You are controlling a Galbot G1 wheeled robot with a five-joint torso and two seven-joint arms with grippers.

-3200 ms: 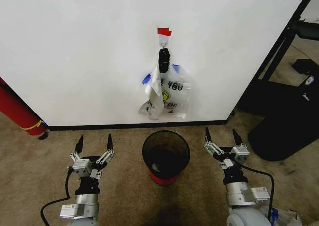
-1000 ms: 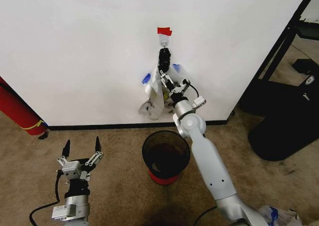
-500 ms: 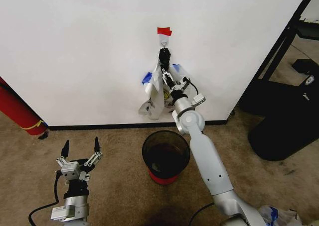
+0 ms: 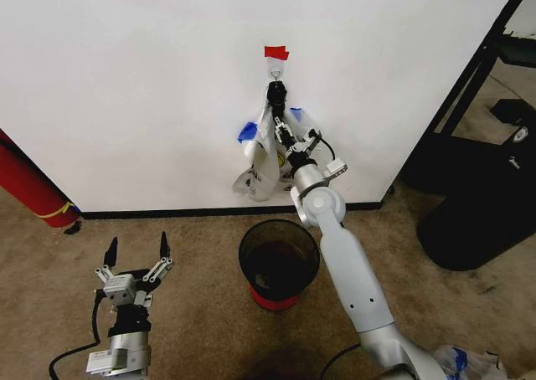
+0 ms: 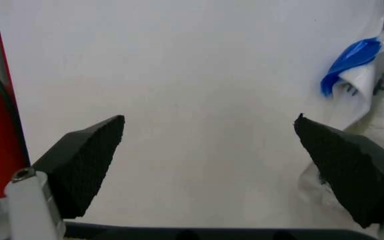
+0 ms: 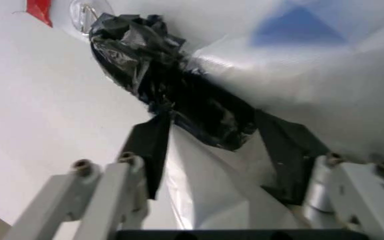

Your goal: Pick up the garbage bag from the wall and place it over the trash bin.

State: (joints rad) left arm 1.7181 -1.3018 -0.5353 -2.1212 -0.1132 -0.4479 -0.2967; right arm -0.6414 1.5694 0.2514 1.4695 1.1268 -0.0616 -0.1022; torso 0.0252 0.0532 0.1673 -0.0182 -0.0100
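Observation:
The garbage bag [image 4: 266,158], see-through with blue patches, hangs from a small hook [image 4: 275,84] under red tape [image 4: 275,53] on the white wall [image 4: 126,87]. A black crumpled bunch [image 6: 178,95] forms its top below the hook. My right gripper [image 4: 279,130] is raised against the bag, and it stands open in the right wrist view [image 6: 212,120], the black bunch between its fingers [image 6: 148,150]. The trash bin [image 4: 279,263], black mesh with a red base, stands on the carpet below. My left gripper [image 4: 137,244] waits open, low at the left [image 5: 209,125], facing the wall.
A red cylinder [image 4: 29,187] leans at the wall's left end. A big black rounded object [image 4: 481,204] and a black frame [image 4: 477,70] stand to the right. A blue patch [image 5: 349,62] of the bag shows above the left gripper's right finger in the left wrist view. Carpet surrounds the bin.
My right arm has risen from beside the bin to the hanging bag, then crept slightly up toward the hook. The left gripper shifted a little down and left.

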